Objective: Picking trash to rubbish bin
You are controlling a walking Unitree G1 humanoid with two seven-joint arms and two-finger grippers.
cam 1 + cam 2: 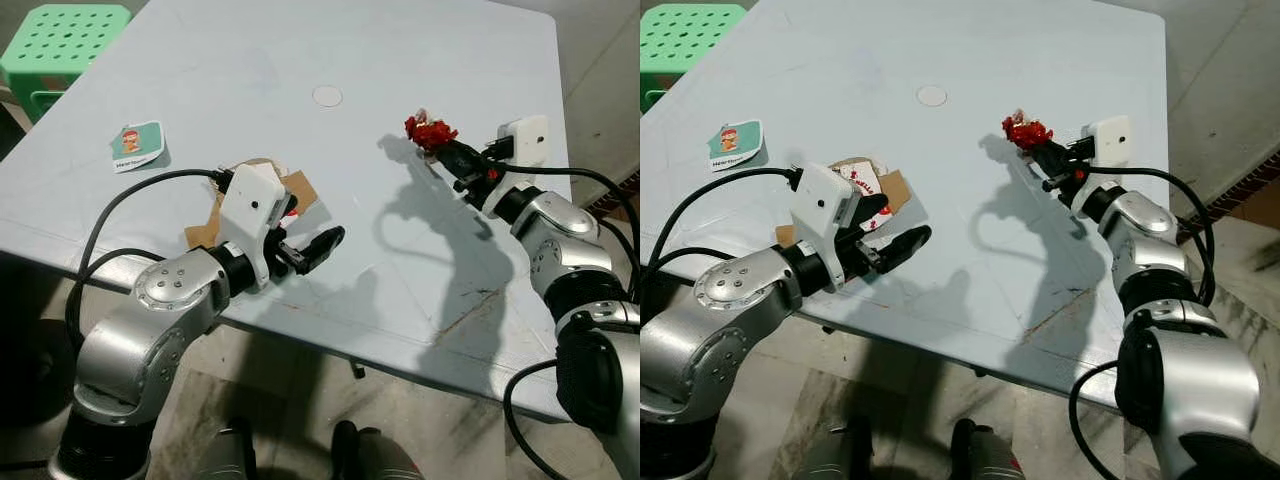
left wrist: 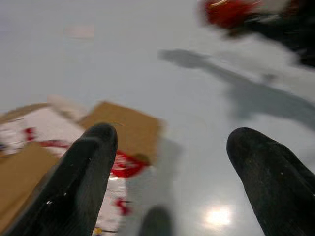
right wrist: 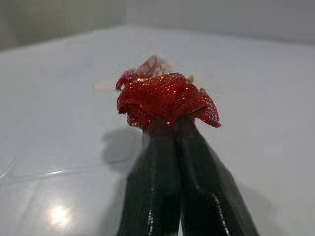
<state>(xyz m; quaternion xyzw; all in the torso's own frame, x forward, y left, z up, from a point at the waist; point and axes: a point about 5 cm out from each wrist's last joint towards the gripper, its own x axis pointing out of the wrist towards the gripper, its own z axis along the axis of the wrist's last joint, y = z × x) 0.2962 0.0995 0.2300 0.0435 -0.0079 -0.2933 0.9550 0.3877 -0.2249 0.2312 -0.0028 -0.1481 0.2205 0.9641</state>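
Our right pincer (image 1: 447, 148) is clamped on the red mesh scrap (image 1: 430, 131), held clear above the counter (image 1: 420, 60) — ready, we judge, for carrying binward — while our left pincer (image 1: 312, 248) hovers open beside the torn cardboard wrapper (image 1: 872, 186).

the left arm hides much of the torn cardboard packet (image 1: 296, 189); the green stool (image 1: 62, 42) is cut off.
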